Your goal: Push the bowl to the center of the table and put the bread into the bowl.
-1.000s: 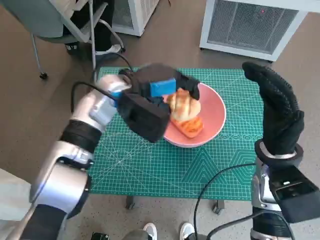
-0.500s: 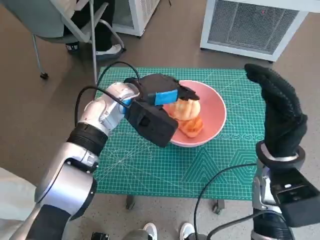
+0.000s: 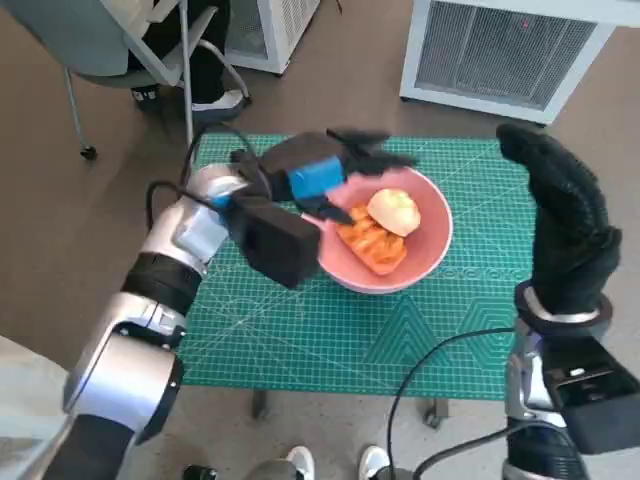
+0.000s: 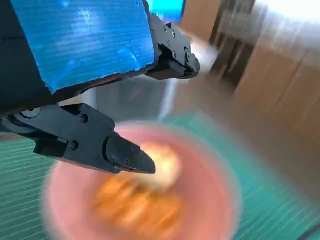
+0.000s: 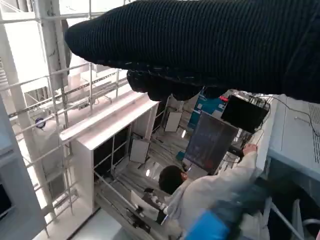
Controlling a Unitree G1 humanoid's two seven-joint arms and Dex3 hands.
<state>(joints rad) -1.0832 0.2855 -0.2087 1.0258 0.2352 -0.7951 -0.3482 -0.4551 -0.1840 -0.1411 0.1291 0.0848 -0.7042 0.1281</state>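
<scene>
Fingers (image 3: pixel 365 150) spread; pale round bread (image 3: pixel 394 211) in bowl (image 3: pixel 432 245).

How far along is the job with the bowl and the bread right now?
Looks nearly done: the bread lies in the pink bowl, which sits near the table's middle. The left hand hovers open at the bowl's rim, holding nothing; the right hand is raised aside. Nothing obvious remains.

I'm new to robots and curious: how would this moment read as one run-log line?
bread: in pink bowl | left hand: open above bowl | right hand: raised, empty
</scene>
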